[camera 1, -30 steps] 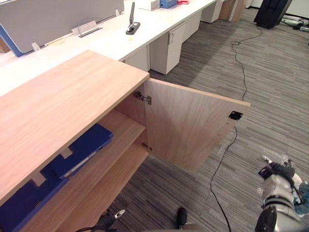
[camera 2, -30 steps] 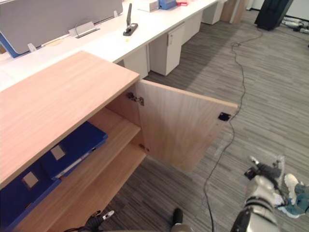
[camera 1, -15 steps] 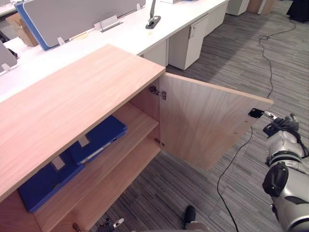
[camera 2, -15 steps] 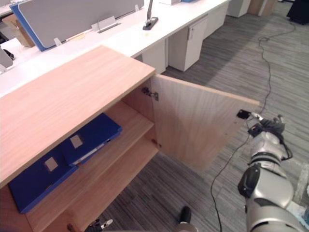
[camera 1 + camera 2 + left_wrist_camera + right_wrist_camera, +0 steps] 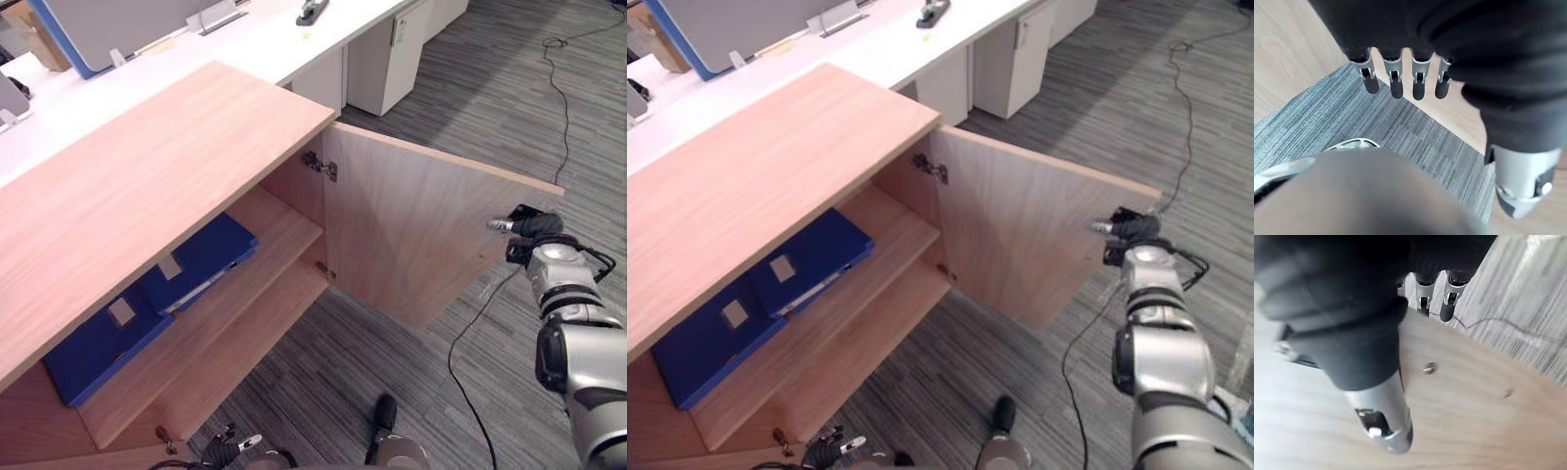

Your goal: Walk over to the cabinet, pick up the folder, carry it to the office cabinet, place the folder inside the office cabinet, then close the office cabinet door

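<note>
The right hand (image 5: 527,225) was laid flat and empty on the free edge of the open cabinet door (image 5: 421,235), evidently for shutting it, blue folders (image 5: 201,259) shelved well to its left, left hand (image 5: 1396,83) hung slack.

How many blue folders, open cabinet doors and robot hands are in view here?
Blue folders: 2
Open cabinet doors: 2
Robot hands: 2, left hand and right hand
Total: 6
</note>
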Robot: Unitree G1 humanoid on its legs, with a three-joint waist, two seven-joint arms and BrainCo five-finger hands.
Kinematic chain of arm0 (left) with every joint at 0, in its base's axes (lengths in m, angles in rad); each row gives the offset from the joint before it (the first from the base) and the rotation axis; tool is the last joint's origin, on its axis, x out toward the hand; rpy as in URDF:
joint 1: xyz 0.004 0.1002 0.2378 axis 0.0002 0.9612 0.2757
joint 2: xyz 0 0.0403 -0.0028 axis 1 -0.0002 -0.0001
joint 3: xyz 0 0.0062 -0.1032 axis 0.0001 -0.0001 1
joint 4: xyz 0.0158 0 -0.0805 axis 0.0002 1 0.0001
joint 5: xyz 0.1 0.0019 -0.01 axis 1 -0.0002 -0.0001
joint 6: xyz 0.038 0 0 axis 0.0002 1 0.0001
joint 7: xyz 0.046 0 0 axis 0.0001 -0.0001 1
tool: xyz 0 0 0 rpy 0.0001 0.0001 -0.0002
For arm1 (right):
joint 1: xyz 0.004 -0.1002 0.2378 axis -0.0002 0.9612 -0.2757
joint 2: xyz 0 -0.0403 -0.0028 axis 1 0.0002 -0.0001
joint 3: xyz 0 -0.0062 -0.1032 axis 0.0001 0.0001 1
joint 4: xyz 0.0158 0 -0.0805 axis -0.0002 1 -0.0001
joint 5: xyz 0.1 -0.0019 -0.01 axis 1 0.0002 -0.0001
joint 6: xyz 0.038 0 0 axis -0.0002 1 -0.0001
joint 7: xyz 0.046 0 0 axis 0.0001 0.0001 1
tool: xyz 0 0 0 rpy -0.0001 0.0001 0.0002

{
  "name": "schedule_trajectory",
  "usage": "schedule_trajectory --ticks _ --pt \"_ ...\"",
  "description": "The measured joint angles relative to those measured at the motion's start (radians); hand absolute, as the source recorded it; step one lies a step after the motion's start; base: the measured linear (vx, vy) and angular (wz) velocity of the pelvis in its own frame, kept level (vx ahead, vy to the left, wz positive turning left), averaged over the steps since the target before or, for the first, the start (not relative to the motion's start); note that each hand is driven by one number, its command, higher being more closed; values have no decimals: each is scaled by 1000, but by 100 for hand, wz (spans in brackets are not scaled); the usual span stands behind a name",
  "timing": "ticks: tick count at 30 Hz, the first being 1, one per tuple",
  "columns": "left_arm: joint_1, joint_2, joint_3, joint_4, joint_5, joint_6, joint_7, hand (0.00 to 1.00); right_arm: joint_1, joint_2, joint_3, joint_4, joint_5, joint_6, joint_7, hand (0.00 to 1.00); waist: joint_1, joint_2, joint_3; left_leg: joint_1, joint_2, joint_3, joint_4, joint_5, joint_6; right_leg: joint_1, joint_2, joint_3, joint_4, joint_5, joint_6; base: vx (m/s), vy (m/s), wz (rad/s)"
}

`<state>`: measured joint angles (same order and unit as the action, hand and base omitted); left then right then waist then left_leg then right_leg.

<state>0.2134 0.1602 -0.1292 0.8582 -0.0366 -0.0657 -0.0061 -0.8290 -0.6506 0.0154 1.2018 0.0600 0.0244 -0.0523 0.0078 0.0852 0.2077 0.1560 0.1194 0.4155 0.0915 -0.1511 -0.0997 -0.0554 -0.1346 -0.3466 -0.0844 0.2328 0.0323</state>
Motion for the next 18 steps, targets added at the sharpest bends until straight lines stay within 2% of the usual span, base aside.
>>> schedule_trajectory --ticks 2,5,7,9,11,12,14,17,18 --pt "11 7 -10 -30 5 6 -10 0 122 -31 189 -150 -80 33 7 0 -11 -2 0 1 10 8 0 -1 -4 -6 14 11 0 0 0 -5 -30 -21" --pt "33 11 -9 -60 29 20 -26 0 246 -120 428 -410 -168 54 72 0 -38 0 -7 0 25 23 0 -5 -9 -31 40 48 0 3 -4 -9 -39 -42" --pt "36 17 -2 -99 47 29 -36 0 290 -194 593 -573 -201 61 178 0 -55 -14 -13 -1 43 24 17 -11 -14 -34 63 62 0 3 -19 -26 -61 -34" --pt "35 19 15 -146 52 30 -47 0 316 -265 760 -753 -202 61 308 0 -56 -36 -36 -22 65 21 43 -19 -13 -48 84 70 0 3 -33 -62 -86 -18" --pt "26 14 29 -162 74 29 -56 0 325 -279 855 -922 -199 54 408 0 -53 -49 -55 -42 75 19 56 -24 -4 -64 95 72 0 7 -41 -71 -84 -8" --pt "18 3 34 -160 80 32 -56 0 329 -279 881 -972 -197 41 436 0 -48 -51 -56 -43 76 16 56 -24 -4 -65 97 72 0 8 -43 -83 -82 0" --pt "-1 -53 46 -160 82 38 -54 0 366 -242 948 -1148 -164 -42 522 0 -22 -51 -64 -51 76 4 57 -20 0 -69 98 70 0 12 -48 -98 -59 5" --pt "-5 -88 61 -145 85 37 -50 0 431 -172 972 -1321 -98 -134 579 0 -9 -58 -83 -60 75 -18 57 -14 -9 -69 94 65 -1 12 -49 -72 -17 13" --pt "-5 -89 75 -137 83 37 -47 0 438 -166 972 -1333 -83 -144 582 0 -10 -61 -89 -64 74 -22 57 -12 -12 -70 92 61 -1 11 -48 -56 -2 18"
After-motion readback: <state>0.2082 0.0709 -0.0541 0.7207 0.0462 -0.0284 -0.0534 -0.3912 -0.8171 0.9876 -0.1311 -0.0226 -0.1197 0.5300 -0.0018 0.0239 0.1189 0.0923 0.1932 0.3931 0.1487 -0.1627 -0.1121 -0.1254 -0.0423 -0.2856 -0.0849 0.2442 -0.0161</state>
